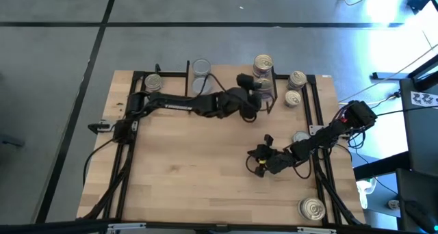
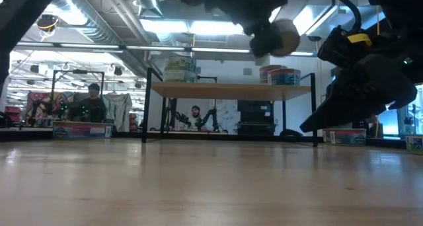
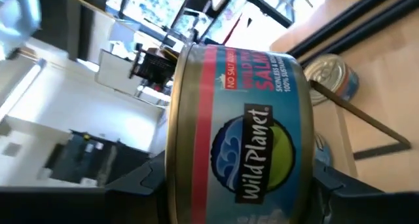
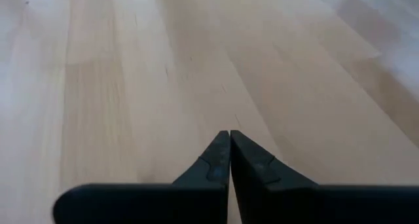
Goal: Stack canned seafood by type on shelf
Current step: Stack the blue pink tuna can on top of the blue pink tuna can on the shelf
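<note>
High view: left gripper (image 1: 258, 97), jaws clamped on a can (image 3: 239, 129), nears the shelf (image 1: 229, 80) at twelve o'clock; right gripper (image 1: 260, 161) waits closed. Several cans remain on the surface (image 1: 191, 172).

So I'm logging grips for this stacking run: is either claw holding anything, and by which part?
The left claw holds a Wild Planet salmon can by its side wall, fingers on opposite sides. The right claw is shut and holds nothing.
</note>
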You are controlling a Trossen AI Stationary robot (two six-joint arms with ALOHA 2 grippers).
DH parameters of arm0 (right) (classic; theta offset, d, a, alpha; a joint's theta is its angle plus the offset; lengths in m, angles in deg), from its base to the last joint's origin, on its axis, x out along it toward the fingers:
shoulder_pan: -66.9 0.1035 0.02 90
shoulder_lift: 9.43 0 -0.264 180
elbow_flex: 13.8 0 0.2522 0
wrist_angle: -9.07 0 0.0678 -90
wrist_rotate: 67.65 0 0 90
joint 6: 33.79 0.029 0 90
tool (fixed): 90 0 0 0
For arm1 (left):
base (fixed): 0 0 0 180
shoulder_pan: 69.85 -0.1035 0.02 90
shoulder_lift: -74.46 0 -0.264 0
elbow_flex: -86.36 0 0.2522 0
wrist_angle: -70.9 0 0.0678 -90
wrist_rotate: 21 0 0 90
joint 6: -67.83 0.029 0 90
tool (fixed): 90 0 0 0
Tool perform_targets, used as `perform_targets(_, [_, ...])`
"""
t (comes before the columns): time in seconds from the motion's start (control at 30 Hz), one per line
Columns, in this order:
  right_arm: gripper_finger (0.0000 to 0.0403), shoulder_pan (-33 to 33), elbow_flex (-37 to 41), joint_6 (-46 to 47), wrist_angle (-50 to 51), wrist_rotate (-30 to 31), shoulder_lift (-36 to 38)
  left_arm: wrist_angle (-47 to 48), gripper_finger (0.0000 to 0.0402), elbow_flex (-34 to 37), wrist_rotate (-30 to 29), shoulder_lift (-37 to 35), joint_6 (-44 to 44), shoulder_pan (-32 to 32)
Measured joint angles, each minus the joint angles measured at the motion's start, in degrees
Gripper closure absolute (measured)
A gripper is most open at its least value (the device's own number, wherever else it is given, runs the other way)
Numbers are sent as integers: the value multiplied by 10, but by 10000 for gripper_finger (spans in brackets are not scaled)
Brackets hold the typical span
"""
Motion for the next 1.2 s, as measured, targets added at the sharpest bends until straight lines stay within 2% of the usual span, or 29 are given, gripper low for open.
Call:
perform_targets(0.17, [388, 0, 0, -2, 0, 3, 0, -4, 205, 0, 43, 8, -23, -26])
perform_targets(0.5, [388, 0, 0, -2, 5, 4, 0, -58, 204, 0, 121, 30, 10, -60])
perform_targets(0.77, [388, 0, 0, -1, 17, 4, 0, -67, 204, 0, 139, 42, 41, -77])
perform_targets(1.2, [388, 0, 0, 0, 18, 4, 0, -64, 196, 0, 149, 47, 34, -84])
